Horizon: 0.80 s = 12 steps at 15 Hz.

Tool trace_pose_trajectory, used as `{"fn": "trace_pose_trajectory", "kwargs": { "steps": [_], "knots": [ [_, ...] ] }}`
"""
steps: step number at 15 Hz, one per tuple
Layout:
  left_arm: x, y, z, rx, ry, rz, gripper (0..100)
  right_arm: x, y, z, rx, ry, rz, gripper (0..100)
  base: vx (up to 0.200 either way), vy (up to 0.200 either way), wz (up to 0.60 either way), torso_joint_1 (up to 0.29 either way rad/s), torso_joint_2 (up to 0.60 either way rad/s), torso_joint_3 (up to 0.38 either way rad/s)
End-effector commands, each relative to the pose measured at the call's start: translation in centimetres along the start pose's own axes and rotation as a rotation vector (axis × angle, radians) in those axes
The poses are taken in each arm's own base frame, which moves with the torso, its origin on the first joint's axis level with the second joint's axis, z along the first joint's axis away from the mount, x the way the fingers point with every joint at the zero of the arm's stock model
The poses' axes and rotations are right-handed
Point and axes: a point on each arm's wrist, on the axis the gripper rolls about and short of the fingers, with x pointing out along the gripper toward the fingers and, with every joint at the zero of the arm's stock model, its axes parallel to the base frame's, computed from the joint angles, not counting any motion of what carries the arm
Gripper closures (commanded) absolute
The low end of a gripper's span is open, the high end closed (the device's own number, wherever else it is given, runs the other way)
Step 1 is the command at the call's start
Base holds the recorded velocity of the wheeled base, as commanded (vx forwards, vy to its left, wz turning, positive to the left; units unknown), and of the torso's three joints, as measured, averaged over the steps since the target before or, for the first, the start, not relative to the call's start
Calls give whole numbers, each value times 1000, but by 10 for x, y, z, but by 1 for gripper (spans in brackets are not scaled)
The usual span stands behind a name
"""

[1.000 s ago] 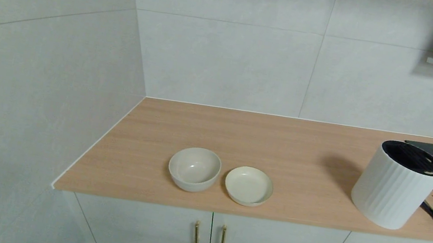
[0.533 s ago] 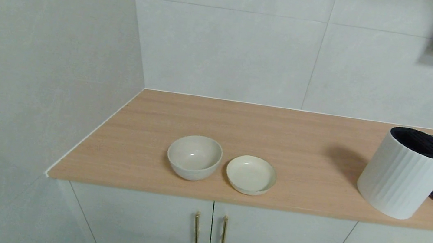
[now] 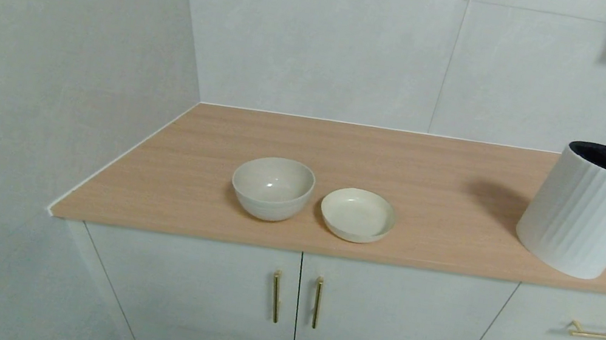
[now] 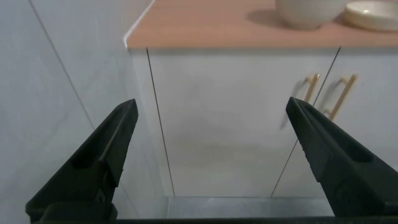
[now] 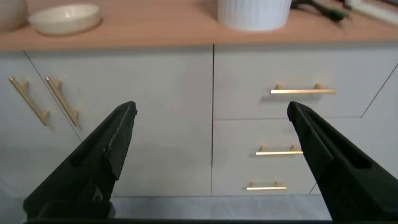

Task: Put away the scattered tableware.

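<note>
Gaping wide, left gripper [image 4: 211, 106] and right gripper [image 5: 211, 109] seem well apart from bowl [image 3: 272, 187], dish [image 3: 358, 214].

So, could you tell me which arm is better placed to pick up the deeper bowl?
Left, probably. The bowl sits left of the shallow dish, and the open left gripper faces the cabinet door beneath it; the right gripper faces the drawers farther right.
</note>
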Motion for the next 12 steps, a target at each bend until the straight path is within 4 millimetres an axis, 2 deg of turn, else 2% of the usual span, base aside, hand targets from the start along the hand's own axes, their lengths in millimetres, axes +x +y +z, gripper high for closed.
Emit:
{"fn": "trace_pose_trajectory", "kwargs": {
  "steps": [1,12],
  "knots": [
    [0,0,0,-1,0,0,0,0,0,0,0,0,0,0,0,0,0,-217,520,290],
    [0,0,0,-1,-2,0,0,0,0,0,0,0,0,0,0,0,0,-192,487,293]
  ]
}}
